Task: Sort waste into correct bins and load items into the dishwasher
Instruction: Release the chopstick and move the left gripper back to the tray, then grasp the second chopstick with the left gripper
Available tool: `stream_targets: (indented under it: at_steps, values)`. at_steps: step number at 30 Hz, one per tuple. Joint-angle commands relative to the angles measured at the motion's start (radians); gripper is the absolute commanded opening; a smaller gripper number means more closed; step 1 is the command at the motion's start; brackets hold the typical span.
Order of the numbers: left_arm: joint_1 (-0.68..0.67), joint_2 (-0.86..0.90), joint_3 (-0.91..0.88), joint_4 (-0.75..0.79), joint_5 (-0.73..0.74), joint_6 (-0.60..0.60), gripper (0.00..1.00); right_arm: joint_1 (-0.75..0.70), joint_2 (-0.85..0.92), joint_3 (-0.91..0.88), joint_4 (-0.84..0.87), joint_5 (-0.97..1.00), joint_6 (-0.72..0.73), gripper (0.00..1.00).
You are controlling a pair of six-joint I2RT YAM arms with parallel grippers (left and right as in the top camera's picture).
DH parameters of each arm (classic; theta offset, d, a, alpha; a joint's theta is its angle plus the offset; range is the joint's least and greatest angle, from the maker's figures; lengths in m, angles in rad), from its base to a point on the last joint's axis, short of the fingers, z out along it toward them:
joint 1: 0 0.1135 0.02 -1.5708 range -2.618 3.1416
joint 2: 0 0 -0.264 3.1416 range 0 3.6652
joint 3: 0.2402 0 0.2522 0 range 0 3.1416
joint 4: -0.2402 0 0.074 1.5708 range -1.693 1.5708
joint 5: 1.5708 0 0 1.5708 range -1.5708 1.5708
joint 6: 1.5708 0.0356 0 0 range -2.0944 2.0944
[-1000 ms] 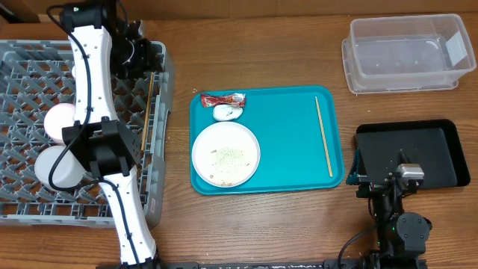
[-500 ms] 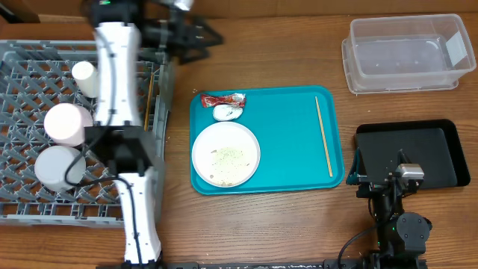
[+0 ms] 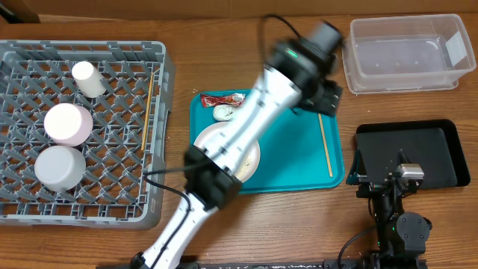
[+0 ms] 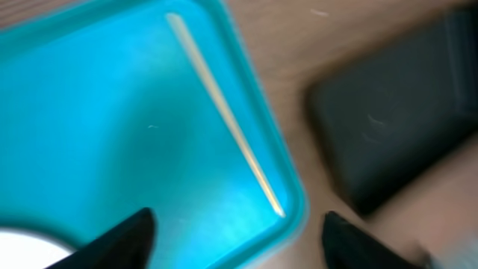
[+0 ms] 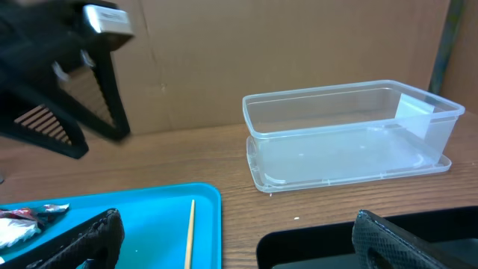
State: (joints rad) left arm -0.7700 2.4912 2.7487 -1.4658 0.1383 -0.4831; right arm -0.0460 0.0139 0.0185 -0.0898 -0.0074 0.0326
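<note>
Swung across from rack (image 3: 22, 202) since a second ago: left gripper (image 3: 323, 96), jaws spread, empty, over teal tray (image 3: 291, 161). One chopstick (image 3: 325, 142) beneath; one plate (image 3: 208, 142), wrapper (image 3: 220, 99), scrap (image 3: 224, 113) leftward. In rack: second chopstick (image 3: 147, 104), three vessels (image 3: 68, 124).

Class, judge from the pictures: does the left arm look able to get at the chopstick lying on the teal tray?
Probably yes. The left gripper hovers well above the teal tray, jaws apart and empty, and the chopstick lies bare in front of it. Nothing stands in between.
</note>
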Motion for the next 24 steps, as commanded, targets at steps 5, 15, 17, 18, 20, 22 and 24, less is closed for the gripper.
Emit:
stream_targets:
  at_steps: [5, 15, 17, 18, 20, 22, 24]
  values:
    - [-0.131, 0.012, 0.011, 0.076, -0.548, -0.362, 0.61, -0.005, -0.011, -0.011, 0.006, 0.006, -0.003, 1.00]
    - [-0.146, 0.137, 0.007, 0.152, -0.530, -0.501, 0.53, -0.005, -0.011, -0.011, 0.006, 0.006, -0.003, 1.00]
    - [-0.147, 0.175, 0.007, 0.163, -0.529, -0.502, 0.52, -0.005, -0.011, -0.011, 0.006, 0.006, -0.003, 1.00]
    - [-0.147, 0.191, 0.007, 0.166, -0.529, -0.507, 0.50, -0.005, -0.011, -0.011, 0.006, 0.006, -0.003, 1.00]
    - [-0.147, 0.216, 0.007, 0.170, -0.525, -0.523, 0.49, -0.005, -0.011, -0.011, 0.006, 0.006, -0.003, 1.00]
    - [-0.147, 0.237, 0.007, 0.174, -0.512, -0.539, 0.50, -0.005, -0.011, -0.011, 0.006, 0.006, -0.003, 0.99]
    - [-0.147, 0.256, 0.007, 0.185, -0.496, -0.554, 0.50, -0.005, -0.011, -0.011, 0.006, 0.006, -0.003, 1.00]
